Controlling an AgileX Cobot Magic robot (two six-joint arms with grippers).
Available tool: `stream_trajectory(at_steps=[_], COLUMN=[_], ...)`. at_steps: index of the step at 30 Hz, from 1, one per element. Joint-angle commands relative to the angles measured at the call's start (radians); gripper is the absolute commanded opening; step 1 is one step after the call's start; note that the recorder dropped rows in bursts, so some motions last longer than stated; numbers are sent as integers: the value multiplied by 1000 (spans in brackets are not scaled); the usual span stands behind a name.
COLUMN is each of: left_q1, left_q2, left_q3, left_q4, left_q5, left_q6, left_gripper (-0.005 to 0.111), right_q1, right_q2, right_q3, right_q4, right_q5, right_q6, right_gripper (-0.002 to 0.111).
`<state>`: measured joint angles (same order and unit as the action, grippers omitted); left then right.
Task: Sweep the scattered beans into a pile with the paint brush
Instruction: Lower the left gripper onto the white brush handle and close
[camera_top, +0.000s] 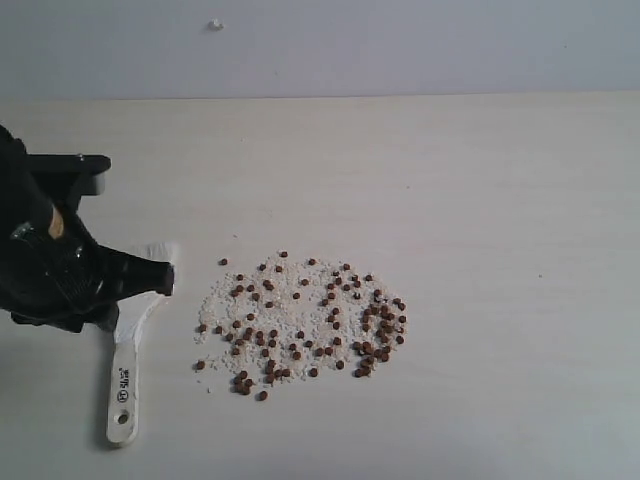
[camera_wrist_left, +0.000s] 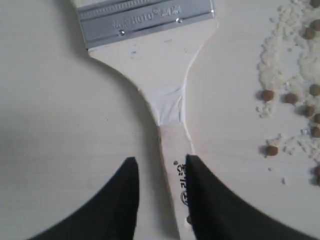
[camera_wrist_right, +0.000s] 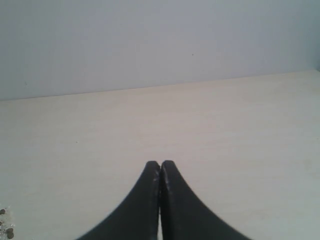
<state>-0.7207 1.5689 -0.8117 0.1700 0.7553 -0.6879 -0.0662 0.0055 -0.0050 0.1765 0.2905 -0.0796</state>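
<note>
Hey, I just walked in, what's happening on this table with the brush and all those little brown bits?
The left gripper is poised over the paint brush, which lies flat on the table. Its jaws stand apart on either side of the handle, not clamped on it. The beans sit beside the brush in a loose patch mixed with white grains. The right gripper is shut and empty, away from the brush.

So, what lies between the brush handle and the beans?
From the brush handle outward there is only bare table, then white grains at the edge of the beans. The left wrist view shows this best; the exterior view agrees.
</note>
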Motion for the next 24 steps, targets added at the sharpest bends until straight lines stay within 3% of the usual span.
stream_trajectory(at_steps=[1,10,18,24], left_q1=[-6,-6,1,7], left_q2=[96,210,242,242], left_q3=[-11,-11,-13,-13], left_q4=[39,37,37,56], left_q5=[-68,-122,-218,-214], left_q6=[-152,-197,-210,-210], left_gripper=[50,50,50,50], right_q1=[-5,-5,-5,-5], right_q2=[-5,-5,-5,-5], right_q3=[5,5,5,5], right_q4=[1,1,1,1], right_q5=[-6,-6,-6,-6], right_q6=[-3,-3,-3,-3], right_gripper=[0,0,0,0])
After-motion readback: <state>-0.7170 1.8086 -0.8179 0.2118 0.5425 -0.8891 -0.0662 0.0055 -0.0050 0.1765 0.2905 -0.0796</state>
